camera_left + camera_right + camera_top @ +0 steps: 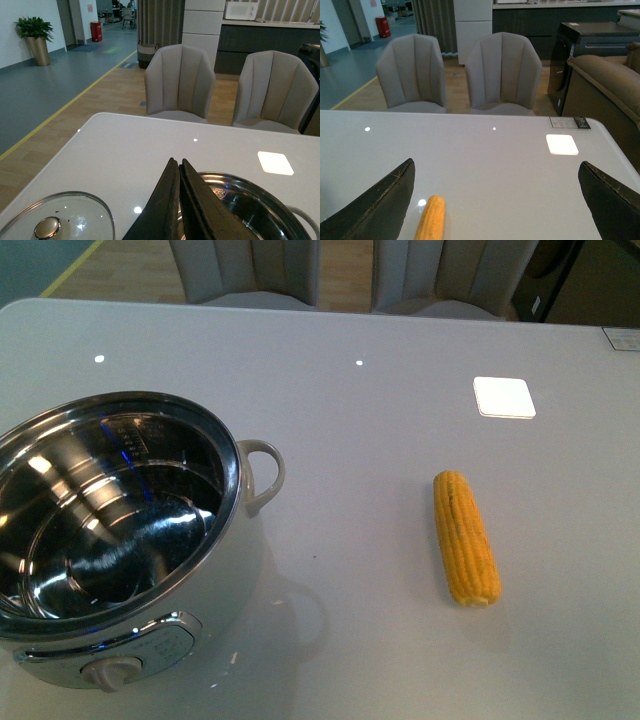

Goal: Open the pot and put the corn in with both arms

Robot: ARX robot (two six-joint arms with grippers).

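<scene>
The white pot stands uncovered at the table's near left, its shiny steel inside bare. Its glass lid with a beige knob lies flat on the table beside the pot in the left wrist view. My left gripper is shut on nothing, raised over the pot's rim. The yellow corn lies on the table to the right, apart from the pot. My right gripper is open and wide, with the corn well below it. Neither arm shows in the front view.
A bright square patch of light lies on the grey table beyond the corn. Two grey chairs stand at the far edge. A small printed card lies at the far right corner.
</scene>
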